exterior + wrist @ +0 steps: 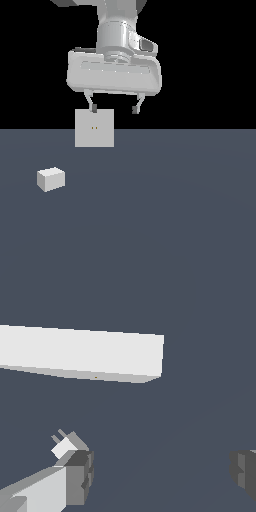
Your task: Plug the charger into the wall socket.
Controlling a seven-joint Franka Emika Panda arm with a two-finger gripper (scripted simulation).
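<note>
The charger [50, 179] is a small off-white block lying on the dark floor toward the exterior view's left. In the wrist view the charger [64, 446] shows two short prongs and peeks out beside one finger [77, 476]. The wall socket [94, 128] is a light-grey square plate standing upright, with two tiny slots at its centre. From the wrist, the wall socket [80, 356] appears as a long pale slab seen from above. My gripper [113, 108] hangs high above the floor, open and empty, one fingertip overlapping the plate's top edge in the picture. Gripper [160, 473] fingers stand wide apart.
A flat dark blue-grey floor [175, 200] spreads under everything, with black background behind it. Nothing else stands on it.
</note>
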